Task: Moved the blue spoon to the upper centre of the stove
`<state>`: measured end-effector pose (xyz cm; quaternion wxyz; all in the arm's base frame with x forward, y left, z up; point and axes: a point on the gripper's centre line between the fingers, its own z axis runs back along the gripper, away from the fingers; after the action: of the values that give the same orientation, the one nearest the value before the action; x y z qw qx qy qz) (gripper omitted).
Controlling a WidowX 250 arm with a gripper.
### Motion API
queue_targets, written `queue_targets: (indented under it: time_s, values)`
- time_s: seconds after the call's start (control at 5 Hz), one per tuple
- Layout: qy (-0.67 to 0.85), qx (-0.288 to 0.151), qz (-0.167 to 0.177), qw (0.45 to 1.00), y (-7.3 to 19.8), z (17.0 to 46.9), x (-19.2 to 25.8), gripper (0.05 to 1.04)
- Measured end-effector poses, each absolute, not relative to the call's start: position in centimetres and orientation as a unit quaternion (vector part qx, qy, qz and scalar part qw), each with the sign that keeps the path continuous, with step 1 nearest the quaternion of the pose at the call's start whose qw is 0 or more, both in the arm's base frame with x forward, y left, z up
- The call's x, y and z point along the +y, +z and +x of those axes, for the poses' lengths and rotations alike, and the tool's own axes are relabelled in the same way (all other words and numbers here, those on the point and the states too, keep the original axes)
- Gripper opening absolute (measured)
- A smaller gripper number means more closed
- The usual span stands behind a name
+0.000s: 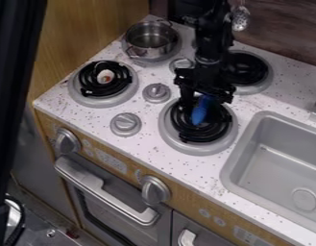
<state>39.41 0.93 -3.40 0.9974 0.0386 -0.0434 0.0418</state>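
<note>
We see the arm (212,33) hanging nearly upright from the top edge, pincer (201,96) down at the blue spoon (200,111), over the burner (193,136) beside the sink (241,146). We can't tell its opening or grip.

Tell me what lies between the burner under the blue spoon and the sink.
In the camera view, only a bare strip of speckled counter lies between the burner under the blue spoon and the sink.

Stove ctr (144,144) has metal pot (146,50) & small wht/red item (105,76) on burners (189,136).
</note>
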Motion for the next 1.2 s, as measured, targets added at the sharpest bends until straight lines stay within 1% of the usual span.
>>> queue_targets:
  time_s: [0.2,0.4,0.6,0.8,1.0,1.2]
  values:
    - [0.031,-0.036,0.054,0.997,-3.5,39.1,1.2,0.427]
    - [0.014,-0.035,0.065,0.997,-3.3,39.1,1.1,0.401]
    - [-0.001,-0.037,0.075,0.997,-3.0,39.6,1.2,0.401]
    - [0.004,-0.068,0.08,0.994,-1.2,41.7,2.0,0.401]
    - [0.024,-0.095,0.079,0.992,1.0,43.8,3.4,0.401]
    - [0.054,-0.081,0.077,0.992,0.0,44.7,5.7,0.4]
